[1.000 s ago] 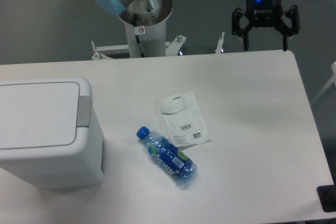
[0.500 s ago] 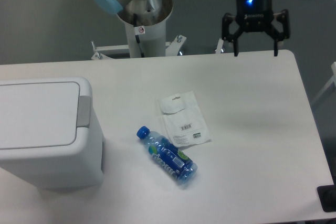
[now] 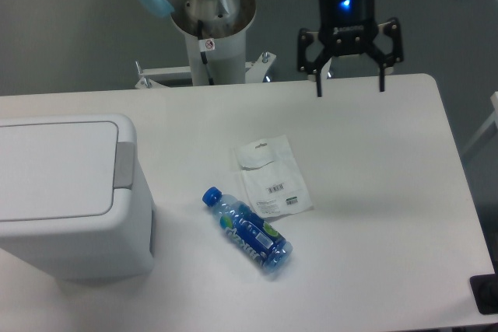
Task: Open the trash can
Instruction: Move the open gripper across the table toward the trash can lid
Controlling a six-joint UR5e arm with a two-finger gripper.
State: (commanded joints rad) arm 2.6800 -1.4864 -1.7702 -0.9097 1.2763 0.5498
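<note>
While its lid lies flat, trash can far from wide-spread, empty tool.

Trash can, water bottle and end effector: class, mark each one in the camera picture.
trash can (image 3: 58,169), fixed camera view, on its flat lid.
water bottle (image 3: 250,232), fixed camera view, on its blue label.
end effector (image 3: 349,85), fixed camera view, midway between its fingertips.

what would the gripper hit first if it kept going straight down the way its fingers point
Probably bare table. The open gripper points down near the far edge, well right of the trash can and beyond the packet and bottle. Depth is unclear from this single view.
</note>
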